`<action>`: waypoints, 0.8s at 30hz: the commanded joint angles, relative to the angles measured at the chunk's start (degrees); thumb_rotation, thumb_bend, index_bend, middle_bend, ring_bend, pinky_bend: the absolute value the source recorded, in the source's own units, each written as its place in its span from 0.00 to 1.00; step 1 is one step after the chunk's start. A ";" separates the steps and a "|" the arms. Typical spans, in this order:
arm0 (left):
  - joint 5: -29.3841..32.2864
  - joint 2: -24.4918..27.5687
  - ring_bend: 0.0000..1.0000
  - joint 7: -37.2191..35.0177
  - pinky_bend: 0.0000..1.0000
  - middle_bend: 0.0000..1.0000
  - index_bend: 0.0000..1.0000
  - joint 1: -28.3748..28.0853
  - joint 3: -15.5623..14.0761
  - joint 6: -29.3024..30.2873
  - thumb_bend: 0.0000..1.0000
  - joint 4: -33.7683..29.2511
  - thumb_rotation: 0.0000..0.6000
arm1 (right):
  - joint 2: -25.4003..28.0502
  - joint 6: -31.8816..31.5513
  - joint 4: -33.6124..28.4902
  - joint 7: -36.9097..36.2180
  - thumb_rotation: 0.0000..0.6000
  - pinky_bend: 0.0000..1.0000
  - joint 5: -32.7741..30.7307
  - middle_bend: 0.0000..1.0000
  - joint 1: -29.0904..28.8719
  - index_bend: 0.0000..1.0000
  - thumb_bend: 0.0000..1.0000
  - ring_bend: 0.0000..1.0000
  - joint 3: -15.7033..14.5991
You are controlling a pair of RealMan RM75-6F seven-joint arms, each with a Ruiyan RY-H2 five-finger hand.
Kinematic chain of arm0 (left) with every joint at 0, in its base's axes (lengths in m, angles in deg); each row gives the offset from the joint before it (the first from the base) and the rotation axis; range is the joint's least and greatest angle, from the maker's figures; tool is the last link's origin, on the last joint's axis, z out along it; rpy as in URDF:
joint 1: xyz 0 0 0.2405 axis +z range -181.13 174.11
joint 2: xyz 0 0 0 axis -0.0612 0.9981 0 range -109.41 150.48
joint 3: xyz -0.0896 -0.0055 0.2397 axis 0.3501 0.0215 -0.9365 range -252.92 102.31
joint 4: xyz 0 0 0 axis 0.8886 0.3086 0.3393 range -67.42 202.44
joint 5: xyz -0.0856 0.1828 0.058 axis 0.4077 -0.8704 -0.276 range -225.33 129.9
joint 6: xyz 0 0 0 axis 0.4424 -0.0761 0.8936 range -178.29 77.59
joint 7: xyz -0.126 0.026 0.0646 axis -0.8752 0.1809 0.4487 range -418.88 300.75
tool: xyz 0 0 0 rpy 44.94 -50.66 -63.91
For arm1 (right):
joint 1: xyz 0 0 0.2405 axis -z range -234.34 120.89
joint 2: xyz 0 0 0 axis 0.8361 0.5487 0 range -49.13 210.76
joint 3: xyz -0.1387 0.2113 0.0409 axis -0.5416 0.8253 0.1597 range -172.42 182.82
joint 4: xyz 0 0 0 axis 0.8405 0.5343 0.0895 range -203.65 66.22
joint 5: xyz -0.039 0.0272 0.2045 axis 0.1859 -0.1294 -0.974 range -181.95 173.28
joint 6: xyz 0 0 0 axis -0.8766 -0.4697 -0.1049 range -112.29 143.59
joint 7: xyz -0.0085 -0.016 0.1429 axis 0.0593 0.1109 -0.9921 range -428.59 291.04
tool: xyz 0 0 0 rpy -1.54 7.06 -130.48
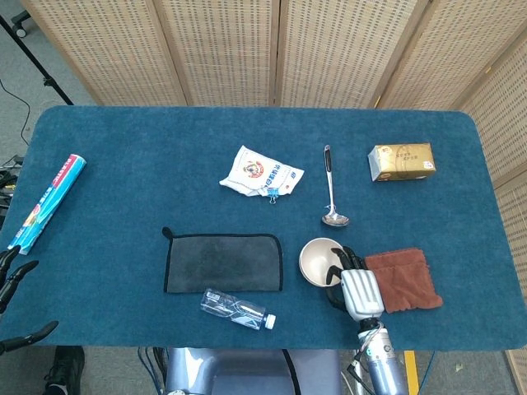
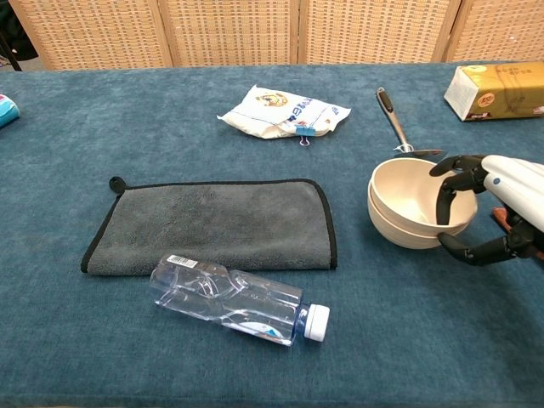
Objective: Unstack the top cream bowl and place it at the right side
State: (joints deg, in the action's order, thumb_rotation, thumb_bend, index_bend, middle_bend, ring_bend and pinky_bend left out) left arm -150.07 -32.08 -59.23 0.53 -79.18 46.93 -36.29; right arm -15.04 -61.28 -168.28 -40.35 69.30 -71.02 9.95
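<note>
Two cream bowls sit stacked at the front right of the table. The top cream bowl [image 2: 408, 191] [image 1: 317, 259] rests in the lower bowl [image 2: 399, 231]. My right hand [image 2: 501, 212] [image 1: 356, 290] is at the stack's right side and pinches the top bowl's rim, with fingers [image 2: 444, 202] hooked inside and the thumb under the rim outside. My left hand [image 1: 16, 284] hangs off the table's front left corner, fingers apart, holding nothing.
A brown cloth [image 1: 403, 280] lies just right of the bowls, under my right hand. A ladle [image 1: 329, 189] lies behind the bowls, a tan box [image 1: 400, 160] at the back right. A grey cloth [image 1: 222, 263], a plastic bottle [image 1: 236, 309], a white packet [image 1: 262, 173] and a foil roll [image 1: 48, 202] lie to the left.
</note>
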 commanded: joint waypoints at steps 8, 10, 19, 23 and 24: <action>-0.07 -0.05 0.00 0.09 0.00 0.00 0.17 -0.02 -0.04 -0.04 0.00 0.02 0.72 | -0.01 -0.15 0.14 0.07 1.00 0.21 -0.40 0.17 0.00 0.61 0.52 0.10 0.01; -0.15 -0.05 0.00 0.13 0.00 0.00 0.17 -0.02 -0.09 -0.06 0.00 0.01 0.72 | 0.05 -0.16 0.02 0.21 1.00 0.21 -0.43 0.17 -0.05 0.61 0.52 0.10 0.02; -0.23 -0.06 0.00 0.13 0.00 0.00 0.17 -0.01 -0.14 -0.04 0.00 0.02 0.72 | 0.22 -0.43 -0.53 0.78 1.00 0.21 -0.23 0.17 -0.39 0.62 0.52 0.10 0.32; -0.26 -0.07 0.00 0.17 0.00 0.00 0.17 -0.03 -0.15 -0.06 0.00 0.02 0.72 | 0.29 -0.55 -0.81 1.02 1.00 0.21 -0.33 0.17 -0.47 0.63 0.52 0.10 0.45; -0.26 -0.07 0.00 0.16 0.00 0.00 0.17 -0.03 -0.14 -0.05 0.00 0.01 0.72 | 0.32 -0.61 -0.91 1.04 1.00 0.21 -0.33 0.17 -0.49 0.63 0.52 0.10 0.51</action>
State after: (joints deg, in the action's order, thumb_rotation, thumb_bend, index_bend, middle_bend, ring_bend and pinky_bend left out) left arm -150.32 -32.14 -59.07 0.50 -79.32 46.88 -36.29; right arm -14.73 -61.88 -169.18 -39.32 68.98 -71.50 10.44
